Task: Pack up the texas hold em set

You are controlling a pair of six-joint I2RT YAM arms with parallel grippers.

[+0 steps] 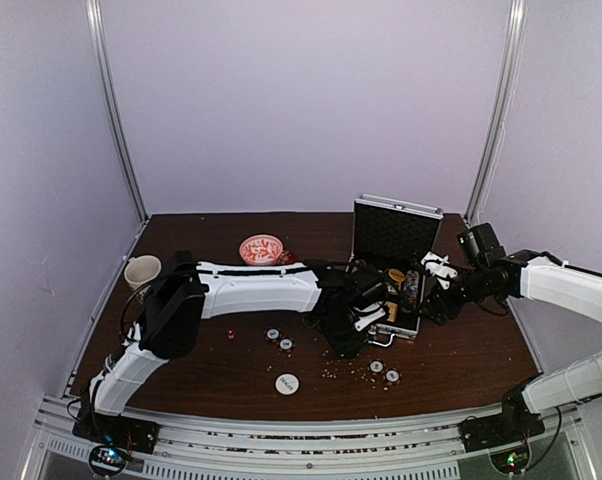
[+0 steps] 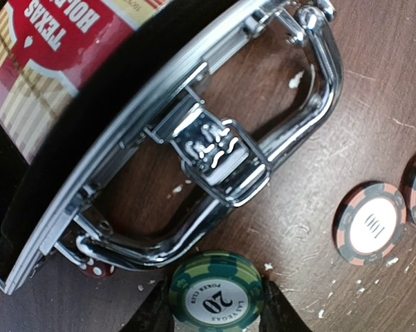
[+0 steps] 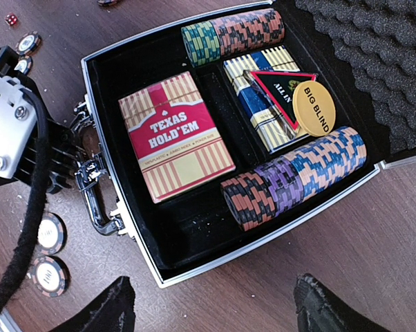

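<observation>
- While the left gripper [image 2: 216, 317] pinches a green chip [image 2: 216, 290] just in front of the briefcase [image 3: 194, 225] handle [image 2: 318, 83], its fingers [image 2: 149, 317] touching the chip on both sides, the packing looks to be in its chip-gathering step.
- Beside the right side of the briefcase hangs the right gripper [image 3: 215, 304], jaws wide and holding nothing.
- Inside the briefcase, lid raised, lie the card box [image 3: 175, 135], a blue deck [image 3: 263, 97], a yellow disc [image 3: 313, 108] and chip rows [image 3: 298, 176] along two sides.
- Outside it, two red chips [image 2: 370, 223] sit near the handle, and a red die [image 2: 94, 266] rests against the front wall.
- Further out on the table in front of the briefcase are a white disc [image 1: 287, 383] and other loose chips [image 1: 376, 367].
- Judged from this, the next move calls for lifting the green chip clear of the handle and front wall, then carrying it over the rim to a chip row.
- A hold on the chip's rounded edge could slip, so the grip must be firm before the lift. The strays and the lid are left to do.
</observation>
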